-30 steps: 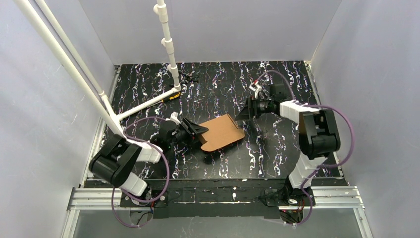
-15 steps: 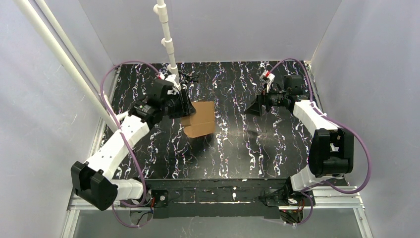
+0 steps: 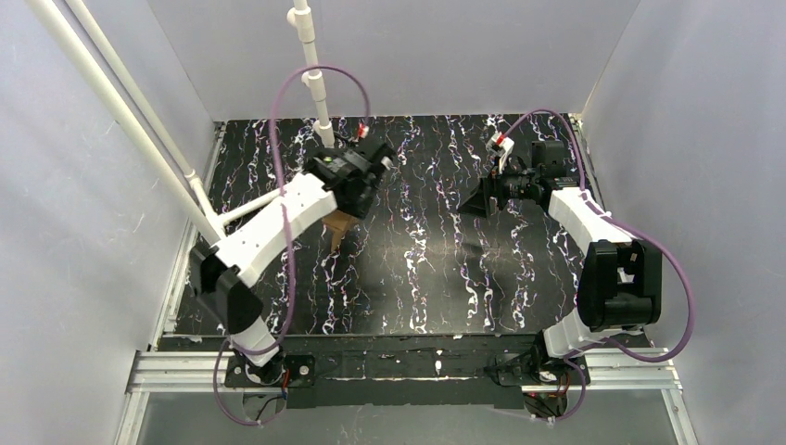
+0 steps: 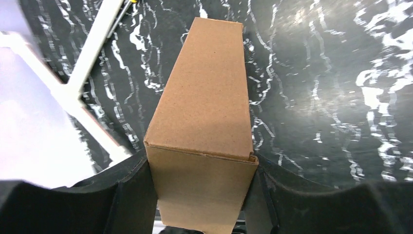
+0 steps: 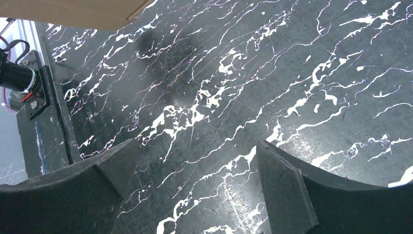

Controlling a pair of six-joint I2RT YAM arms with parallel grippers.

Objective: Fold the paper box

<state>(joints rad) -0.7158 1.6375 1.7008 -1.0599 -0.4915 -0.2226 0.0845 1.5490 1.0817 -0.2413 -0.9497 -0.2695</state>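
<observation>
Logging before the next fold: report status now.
Left gripper shut on folded brown cardboard box; right gripper open, empty. Box pointing down at black marbled table. White plastic pipe frame close alongside.

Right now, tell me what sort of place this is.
Likely a robot test cell: black marbled table, plain grey walls, white pipe frame, left arm and right arm bolted at its edge.

The black table [image 3: 445,278], veined with white marbling, has a white pipe frame [image 3: 246,209] lying at its left rear.
</observation>
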